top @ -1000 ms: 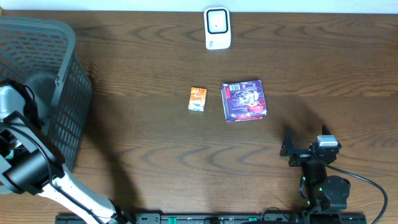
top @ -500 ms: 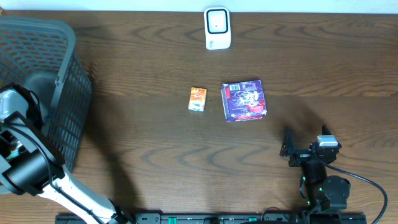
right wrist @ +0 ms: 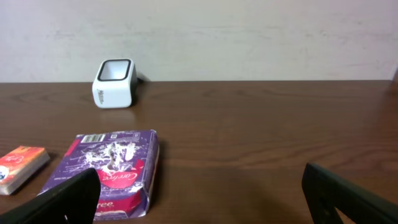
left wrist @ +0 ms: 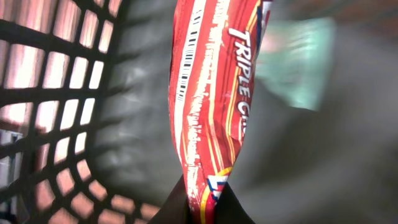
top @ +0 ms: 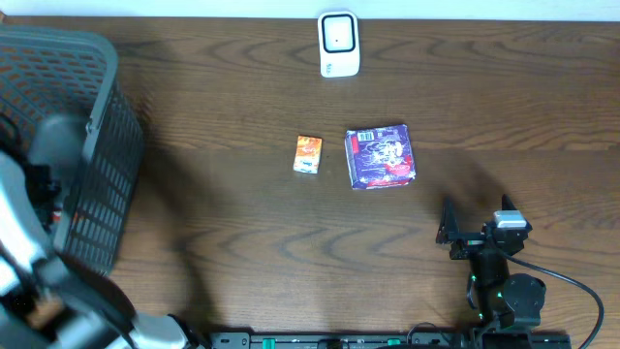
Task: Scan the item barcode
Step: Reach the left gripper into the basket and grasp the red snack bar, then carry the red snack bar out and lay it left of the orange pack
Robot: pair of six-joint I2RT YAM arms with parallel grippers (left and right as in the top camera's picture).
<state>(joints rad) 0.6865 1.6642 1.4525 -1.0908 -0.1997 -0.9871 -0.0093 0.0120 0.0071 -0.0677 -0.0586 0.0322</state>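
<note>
Left wrist view shows the left gripper (left wrist: 202, 205) closed tight on the bottom end of a red packet (left wrist: 214, 93), a glossy snack bag with white letters. The two dark fingers pinch the crimped end and the bag stands away from them, so its long axis runs straight out from the jaws. A barcode strip (left wrist: 186, 56) runs along this same axis, on the side of the bag that faces the grid wall of the basket (left wrist: 56, 93). The packet is not yet out of the basket; the wall is close beside it.

In the overhead view the basket sits at the far left of the table (top: 242, 242), and the scanner (top: 338, 44) stands at the far edge, near the middle. So the scanner lies well apart from the packet, across the table to the robot's right and further from the robot. Its window seems to look upward, so I think the barcode side must be turned down toward it after the lift.

The right gripper (right wrist: 202, 196) is fully open and holds nothing. It is held well above the right side of the table, nearer to the scanner than the left one, with the purple pack (top: 381, 155) and the small orange box (top: 308, 154) lying between.
</note>
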